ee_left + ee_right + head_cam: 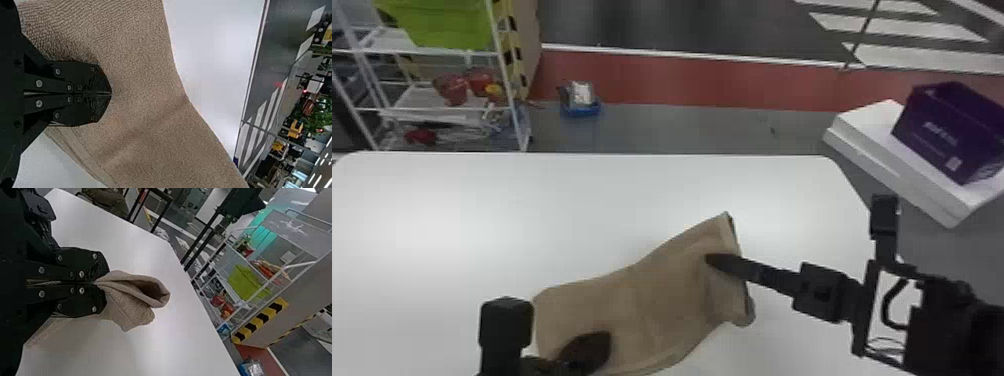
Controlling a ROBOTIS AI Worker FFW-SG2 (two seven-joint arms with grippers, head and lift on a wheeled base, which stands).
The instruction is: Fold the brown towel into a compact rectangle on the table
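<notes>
Taking the towel's middle in the head view as the clock's centre, the right gripper [713, 260] is at two o'clock, its fingers [92, 266] drawn nearly together on a pinch of the brown towel [652, 295]; past the tips the cloth puffs into an open, hollow fold. The left gripper [592, 342] is at eight o'clock, its two fingers [92, 80] meeting with no gap at the tips, over the cloth; whether they nip any of it, I cannot tell. The towel lies on the white table [482, 215], at six o'clock in the head view, a corner pointing to one o'clock and a rounded bulge at three. The view's bottom edge cuts off its near edge, and the left gripper covers part of the cloth. How many layers the right gripper pinches is hard to make out.
</notes>
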